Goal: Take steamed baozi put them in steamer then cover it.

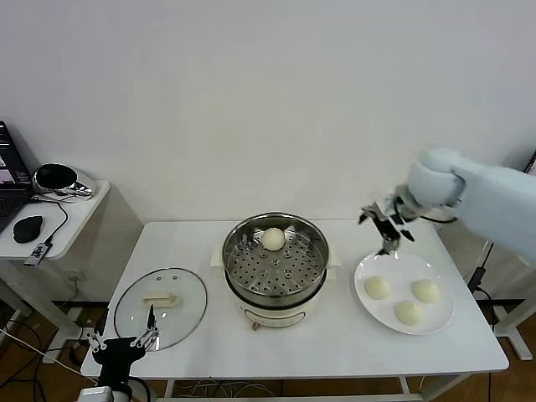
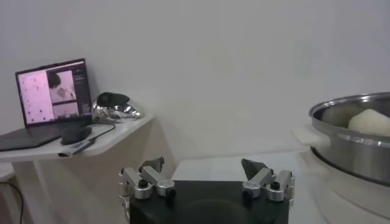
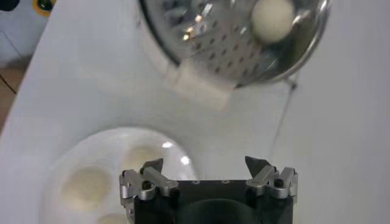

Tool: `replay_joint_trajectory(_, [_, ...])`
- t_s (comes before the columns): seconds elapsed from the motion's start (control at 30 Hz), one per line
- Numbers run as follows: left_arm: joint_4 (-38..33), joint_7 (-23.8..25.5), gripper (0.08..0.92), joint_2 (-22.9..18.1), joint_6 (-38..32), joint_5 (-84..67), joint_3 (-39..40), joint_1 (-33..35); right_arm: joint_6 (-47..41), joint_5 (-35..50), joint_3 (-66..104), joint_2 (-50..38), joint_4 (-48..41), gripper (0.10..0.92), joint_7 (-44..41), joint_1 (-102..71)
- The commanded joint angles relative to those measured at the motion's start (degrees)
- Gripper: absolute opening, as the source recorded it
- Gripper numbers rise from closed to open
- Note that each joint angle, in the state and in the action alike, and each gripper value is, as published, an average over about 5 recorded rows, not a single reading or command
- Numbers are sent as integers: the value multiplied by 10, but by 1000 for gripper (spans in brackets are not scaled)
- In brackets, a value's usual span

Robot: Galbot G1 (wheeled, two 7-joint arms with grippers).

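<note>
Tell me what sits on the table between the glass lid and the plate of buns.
In the head view, the steamer with one baozi inside sits between the lid and the plate.

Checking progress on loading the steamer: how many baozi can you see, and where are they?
4. One baozi sits on the perforated tray of the steamer, toward the back. Three wait on the white plate. None seem hidden.

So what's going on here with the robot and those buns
The robot is moving small cream-white dough buns from the flat white plate into the round stainless-steel steamer pot. One bun lies on its perforated tray; three wait on the plate. The right gripper, open and empty, hovers above the plate's far edge. The left gripper is parked low, open, by the clear glass lid lying on the table.
</note>
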Motion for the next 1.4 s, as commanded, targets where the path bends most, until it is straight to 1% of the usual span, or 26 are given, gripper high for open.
replay_joint_trajectory(0.03, [-2, -1, 823, 1, 12, -1, -4, 2, -9, -57, 113, -49, -45, 823, 0, -165])
replay_joint_trajectory(0.37, [3, -3, 823, 2, 14, -1, -12, 4, 22, -102, 191, 25, -142, 823, 6, -276])
replay_joint_trajectory(0.73, [9, -4, 823, -2, 14, 0, -14, 2, 39, -121, 206, 109, -220, 823, 19, -292])
replay_joint_trajectory(1.07, [10, -4, 823, -6, 14, 1, -14, 2, 38, -137, 217, 134, -249, 817, 17, -300])
replay_joint_trajectory(1.4, [10, -4, 823, -9, 13, 2, -11, 3, 39, -156, 236, 148, -268, 767, 17, -308])
